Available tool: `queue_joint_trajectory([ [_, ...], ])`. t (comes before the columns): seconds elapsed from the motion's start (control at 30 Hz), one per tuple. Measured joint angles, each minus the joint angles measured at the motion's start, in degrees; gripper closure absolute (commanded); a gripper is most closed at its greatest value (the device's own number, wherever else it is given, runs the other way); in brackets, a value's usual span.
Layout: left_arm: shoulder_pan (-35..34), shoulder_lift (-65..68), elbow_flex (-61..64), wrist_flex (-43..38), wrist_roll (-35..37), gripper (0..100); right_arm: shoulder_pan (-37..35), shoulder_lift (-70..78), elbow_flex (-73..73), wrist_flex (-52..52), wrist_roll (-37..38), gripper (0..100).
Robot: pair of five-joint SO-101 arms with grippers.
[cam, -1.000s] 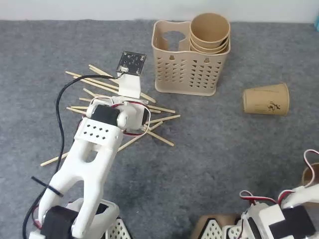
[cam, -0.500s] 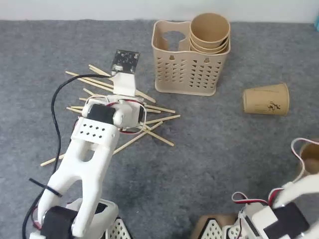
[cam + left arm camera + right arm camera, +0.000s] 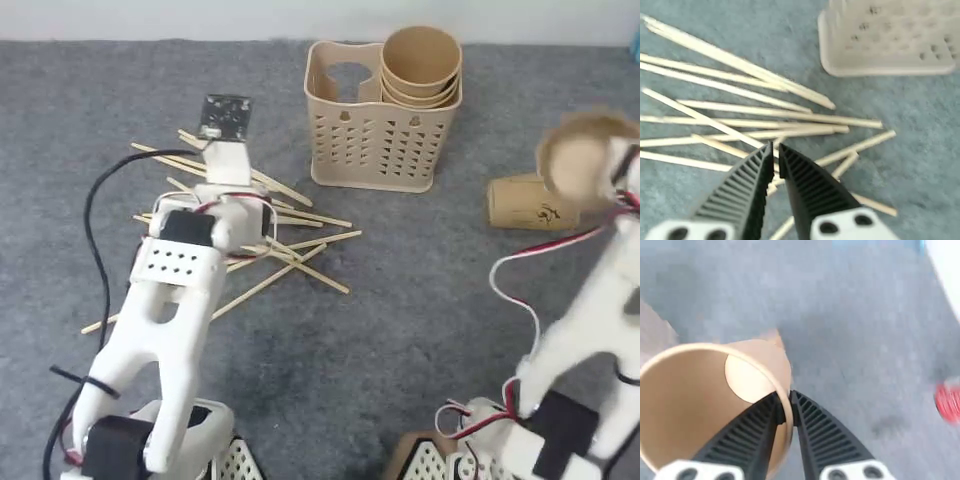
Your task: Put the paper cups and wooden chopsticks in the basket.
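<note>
Tan round paper cup (image 3: 690,405) pinched by its rim in the right claw (image 3: 785,396), right of the perforated beige plastic basket (image 3: 370,150); left claw (image 3: 775,146) pressed together over thin wooden chopsticks (image 3: 765,112) strewn on fuzzy grey desk (image 3: 420,290)

My right gripper (image 3: 785,396) is ridged matt black plastic, gripping a smooth matt brown paper cup (image 3: 695,400). Chopsticks (image 3: 790,114): pale bare wood. Basket (image 3: 375,150): perforated beige plastic. Table cover (image 3: 430,290): rough grey cloth.
</note>
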Motion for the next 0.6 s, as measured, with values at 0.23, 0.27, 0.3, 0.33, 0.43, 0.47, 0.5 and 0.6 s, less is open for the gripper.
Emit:
queue_joint_trajectory([
  [0.23,-1.76,0.00,1.58,-3.16,-0.18,98,-8.09,15.38,-20.92,-2.46,-9.41,99.2],
  [0.27,-1.93,0.00,2.02,-3.87,0.00,98,-9.32,17.67,-24.70,-2.46,-10.37,99.2],
  [0.3,-2.02,0.00,2.37,-4.66,0.00,98,-10.46,19.78,-28.31,-2.46,-11.34,99.2],
  [0.33,-2.11,0.00,2.81,-5.54,0.00,98,-11.60,21.89,-32.00,-2.64,-12.22,99.2],
  [0.43,-2.02,0.00,3.52,-7.12,0.00,98,-15.21,27.78,-42.11,-3.96,-14.51,99.2],
  [0.47,-2.02,0.00,3.60,-7.30,0.00,98,-16.26,29.54,-44.57,-4.48,-15.21,99.2],
  [0.5,-2.02,0.00,3.60,-7.30,0.00,98,-17.23,31.03,-46.51,-5.10,-15.91,99.2],
  [0.6,-2.64,0.00,3.60,-7.56,0.00,98,-19.78,33.14,-49.23,-5.27,-17.49,99.2],
])
